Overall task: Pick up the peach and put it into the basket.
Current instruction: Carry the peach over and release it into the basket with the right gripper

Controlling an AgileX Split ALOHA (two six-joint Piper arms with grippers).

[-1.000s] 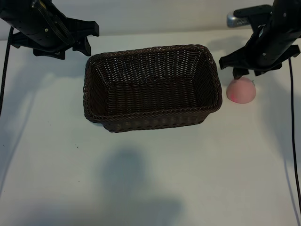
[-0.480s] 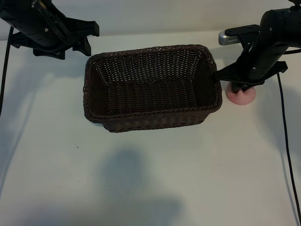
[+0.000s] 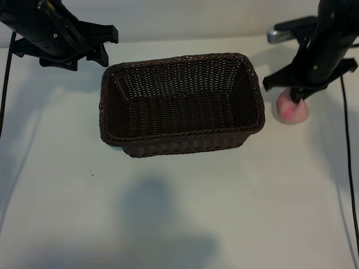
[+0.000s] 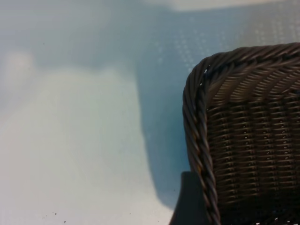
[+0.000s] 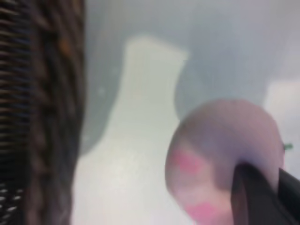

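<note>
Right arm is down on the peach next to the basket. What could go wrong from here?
1. The right gripper sits on the peach's far edge, not around its middle; the round fruit may squirt out or roll off.
2. The peach lies close beside the basket wall, so a low carry may catch the braided rim.
3. The left gripper, parked by the basket's far left corner, looks clear of the carry path.

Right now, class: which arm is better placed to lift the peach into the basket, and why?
Right. The right gripper is on the peach beside the basket; the left gripper hangs beyond the far corner.
</note>
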